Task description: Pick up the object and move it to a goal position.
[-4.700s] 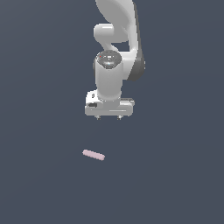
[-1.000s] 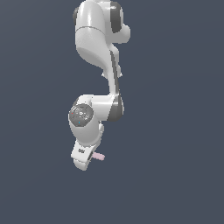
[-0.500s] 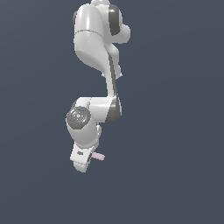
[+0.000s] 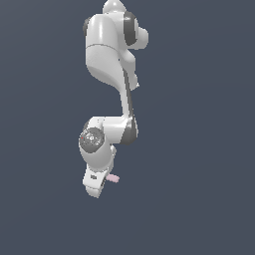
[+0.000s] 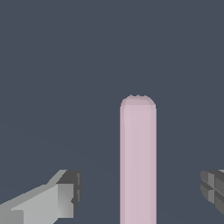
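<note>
Straddling the rod (image 5: 138,162), end effector (image 5: 140,192) fingers are standing apart, not touching it. Closing off-centre is risking the rod tipping out.

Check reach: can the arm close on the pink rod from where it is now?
Probably yes. In the wrist view the pink rod lies between the two fingers, jaws open, with a clear gap on both sides and nothing else between them. In the exterior view the gripper is down at the rod's level.
</note>
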You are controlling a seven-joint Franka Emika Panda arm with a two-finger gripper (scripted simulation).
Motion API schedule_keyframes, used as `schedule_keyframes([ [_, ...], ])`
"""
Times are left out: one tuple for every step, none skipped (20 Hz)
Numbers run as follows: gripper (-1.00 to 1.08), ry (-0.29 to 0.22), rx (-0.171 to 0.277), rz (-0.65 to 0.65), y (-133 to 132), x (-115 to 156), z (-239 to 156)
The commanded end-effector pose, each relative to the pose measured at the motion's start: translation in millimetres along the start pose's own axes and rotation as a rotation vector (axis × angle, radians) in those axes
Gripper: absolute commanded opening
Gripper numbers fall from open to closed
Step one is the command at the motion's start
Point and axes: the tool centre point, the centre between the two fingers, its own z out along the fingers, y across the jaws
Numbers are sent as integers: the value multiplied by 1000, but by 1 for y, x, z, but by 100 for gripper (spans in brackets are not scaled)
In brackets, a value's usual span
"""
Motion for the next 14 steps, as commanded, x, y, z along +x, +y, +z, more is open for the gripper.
schedule_keyframes([
  [100,0,1,-2,-1,0,14],
  [100,0,1,-2,-1,0,17],
  [100,0,1,-2,-1,0,20],
  [100,0,1,-2,-1,0,22],
  [100,0,1,-2,0,0,23],
  [100,0,1,-2,0,0,23],
  [100,0,1,-2,0,0,22],
  [100,0,1,-2,1,0,22],
  [-100,0,1,-2,1,0,22],
  [-100,0,1,-2,1,0,22],
  [-100,0,1,-2,1,0,22],
  [-100,0,1,-2,1,0,22],
  [-100,0,1,-2,1,0,22],
  [-100,0,1,-2,1,0,22],
])
